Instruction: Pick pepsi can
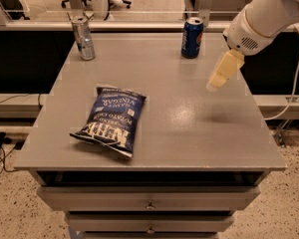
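The pepsi can (192, 38) is dark blue with a red-and-white logo and a silver top. It stands upright near the far edge of the grey table (164, 133), right of centre. My gripper (218, 78) hangs from the white arm at the upper right, its cream fingers pointing down and to the left. It hovers above the table's right side, in front of the can and slightly to its right, apart from it. It holds nothing.
A slim silver can (83, 38) stands at the table's far left corner. A blue chip bag (112, 120) lies flat left of centre. Drawers sit below the table's front edge. A ledge and dark gap run behind the table.
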You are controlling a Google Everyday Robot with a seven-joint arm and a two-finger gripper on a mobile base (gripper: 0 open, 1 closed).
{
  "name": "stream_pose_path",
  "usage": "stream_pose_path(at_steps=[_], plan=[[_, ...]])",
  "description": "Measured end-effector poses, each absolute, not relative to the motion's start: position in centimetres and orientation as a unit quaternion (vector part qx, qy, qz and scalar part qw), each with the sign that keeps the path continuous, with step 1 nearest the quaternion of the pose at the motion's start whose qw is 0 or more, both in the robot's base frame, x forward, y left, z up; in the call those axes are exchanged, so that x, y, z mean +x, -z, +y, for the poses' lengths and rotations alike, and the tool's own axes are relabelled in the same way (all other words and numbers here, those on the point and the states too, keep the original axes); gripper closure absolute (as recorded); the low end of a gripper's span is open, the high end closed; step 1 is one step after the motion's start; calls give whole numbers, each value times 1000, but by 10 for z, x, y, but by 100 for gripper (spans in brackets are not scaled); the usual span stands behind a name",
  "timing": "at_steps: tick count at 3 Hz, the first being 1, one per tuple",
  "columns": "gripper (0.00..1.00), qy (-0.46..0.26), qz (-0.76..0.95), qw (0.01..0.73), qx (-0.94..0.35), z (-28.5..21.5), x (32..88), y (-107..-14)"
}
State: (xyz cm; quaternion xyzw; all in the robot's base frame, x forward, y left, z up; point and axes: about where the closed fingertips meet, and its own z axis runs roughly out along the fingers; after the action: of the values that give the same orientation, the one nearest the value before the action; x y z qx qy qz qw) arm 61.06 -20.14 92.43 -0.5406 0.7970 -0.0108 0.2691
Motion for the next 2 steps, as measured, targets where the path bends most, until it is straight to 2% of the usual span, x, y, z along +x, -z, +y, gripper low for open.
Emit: stream_pose_path(at_steps=[2], plan=[[0, 18, 813, 388, -434, -239, 698, -922]])
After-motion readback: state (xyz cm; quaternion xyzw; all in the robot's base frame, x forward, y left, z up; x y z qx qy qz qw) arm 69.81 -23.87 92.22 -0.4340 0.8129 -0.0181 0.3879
